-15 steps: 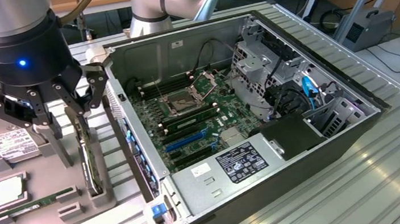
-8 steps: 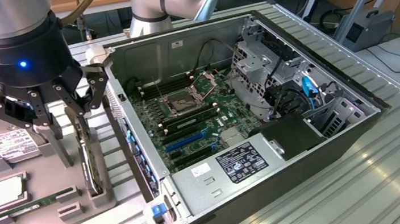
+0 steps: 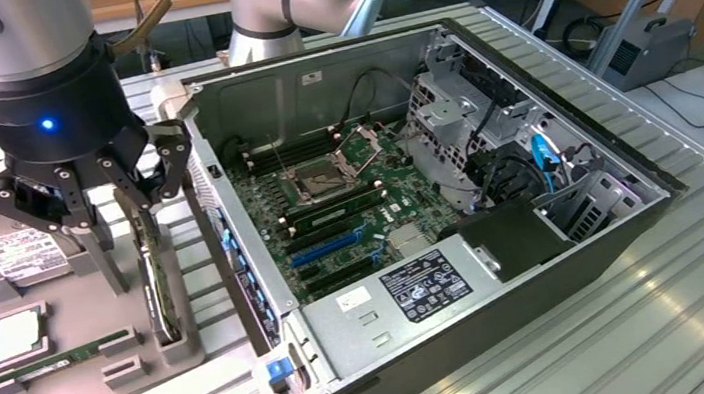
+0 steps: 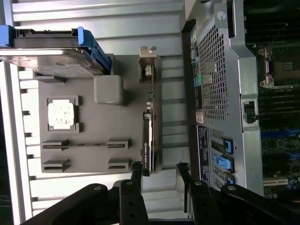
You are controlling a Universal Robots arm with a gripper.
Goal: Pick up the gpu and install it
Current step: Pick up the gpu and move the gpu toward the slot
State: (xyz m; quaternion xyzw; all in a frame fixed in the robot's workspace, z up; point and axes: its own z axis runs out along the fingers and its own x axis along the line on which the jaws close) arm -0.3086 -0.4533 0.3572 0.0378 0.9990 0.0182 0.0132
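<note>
The gpu (image 3: 160, 281) is a thin dark card standing on edge in a slot of the grey holder tray (image 3: 80, 386), on the exterior view's left beside the open computer case. In the wrist view the gpu (image 4: 148, 138) runs lengthwise, with its silver end bracket (image 4: 147, 61) at the far end. My gripper (image 3: 105, 209) hangs just above the card, open and holding nothing. In the wrist view my gripper (image 4: 159, 171) has its two black fingertips (image 4: 137, 169) either side of the card's near end, apart from it.
On the grey holder tray (image 4: 93, 126) lie a hard drive (image 4: 51, 54) with blue rails, a CPU (image 4: 61, 114) and a memory stick (image 3: 57, 362). The open case (image 3: 575, 260) shows the motherboard with blue expansion slots (image 3: 325, 251). Its perforated wall (image 4: 213, 75) stands close beside the gpu.
</note>
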